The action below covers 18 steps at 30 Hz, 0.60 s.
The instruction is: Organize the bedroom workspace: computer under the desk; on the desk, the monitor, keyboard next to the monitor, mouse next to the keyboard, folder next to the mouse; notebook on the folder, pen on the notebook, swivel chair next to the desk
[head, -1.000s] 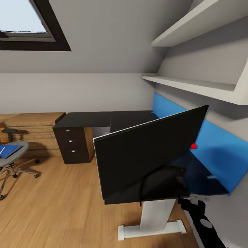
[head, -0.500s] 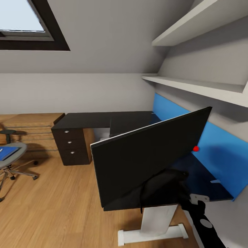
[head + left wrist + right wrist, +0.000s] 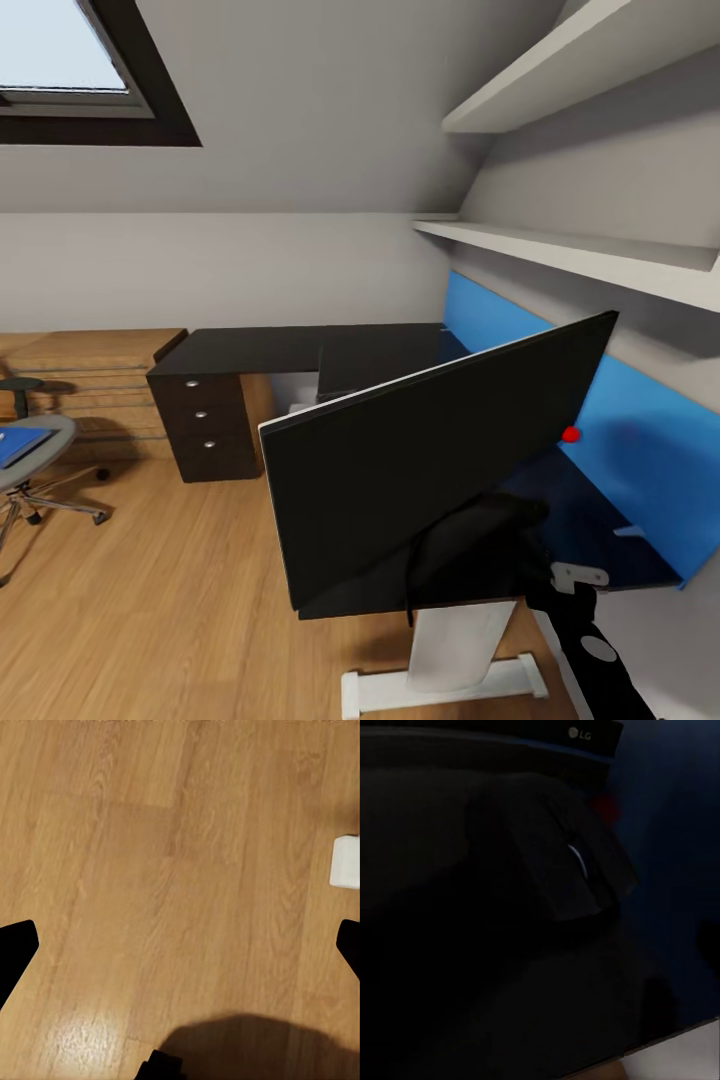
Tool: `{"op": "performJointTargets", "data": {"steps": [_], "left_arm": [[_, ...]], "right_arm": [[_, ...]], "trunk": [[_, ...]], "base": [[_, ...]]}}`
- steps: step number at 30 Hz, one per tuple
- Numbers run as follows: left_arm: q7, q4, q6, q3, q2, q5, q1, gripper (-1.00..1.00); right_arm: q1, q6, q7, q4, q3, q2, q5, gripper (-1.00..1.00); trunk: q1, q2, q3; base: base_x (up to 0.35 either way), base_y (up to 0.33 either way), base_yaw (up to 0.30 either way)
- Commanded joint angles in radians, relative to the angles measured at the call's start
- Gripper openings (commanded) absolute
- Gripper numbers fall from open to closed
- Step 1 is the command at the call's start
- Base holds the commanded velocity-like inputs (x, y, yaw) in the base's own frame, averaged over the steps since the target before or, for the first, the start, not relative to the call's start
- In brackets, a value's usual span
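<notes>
Monitor (image 3: 440, 455) tilted at counter (image 3: 300, 348) near edge — right hand in front of it, grip unclear; left hand (image 3: 180, 945) apart over floor (image 3: 150, 855).

Grey walls (image 3: 230, 265) were seen under a sloped ceiling (image 3: 320, 100), into which a dark-framed skylight (image 3: 80, 90) was set at the upper left; pale daylight was shown through its pane. Two white shelves (image 3: 560, 255) were fixed to the right-hand wall, one above the other. The floor (image 3: 150, 600) was laid in light wooden planks, and the same planks (image 3: 180, 870) were seen in the left wrist view, with a soft glare and a dark shadow cast on them. Low light wooden cabinets (image 3: 95, 365) were set along the far wall, at the left. A grey swivel chair was stood before them.
</notes>
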<state>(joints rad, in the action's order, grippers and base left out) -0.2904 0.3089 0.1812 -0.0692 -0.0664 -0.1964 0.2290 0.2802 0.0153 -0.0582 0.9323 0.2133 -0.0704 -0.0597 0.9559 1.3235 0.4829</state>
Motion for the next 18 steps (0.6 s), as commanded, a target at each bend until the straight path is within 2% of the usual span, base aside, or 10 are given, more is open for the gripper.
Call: {"op": "performJointTargets", "data": {"steps": [1,14,18], "left_arm": [[-0.005,-0.001,0.004,-0.007,0.0,-0.009,0.001,1.0],[-0.006,-0.001,0.004,-0.007,0.0,-0.009,0.001,1.0],[-0.005,-0.001,0.004,-0.007,0.001,-0.009,0.001,1.0]], "right_arm": [[0.0,0.002,-0.003,0.0,0.0,0.0,-0.006,1.0],[0.001,0.002,-0.003,0.0,0.0,0.0,-0.006,1.0],[0.001,0.002,-0.003,0.0,-0.001,0.0,-0.006,1.0]], "trunk": [[0.0,0.001,0.001],[0.0,0.001,0.001],[0.0,0.001,0.001]], "base": [[0.08,-0.034,0.0],[0.023,-0.007,0.0],[0.148,0.0,0.0]]}}
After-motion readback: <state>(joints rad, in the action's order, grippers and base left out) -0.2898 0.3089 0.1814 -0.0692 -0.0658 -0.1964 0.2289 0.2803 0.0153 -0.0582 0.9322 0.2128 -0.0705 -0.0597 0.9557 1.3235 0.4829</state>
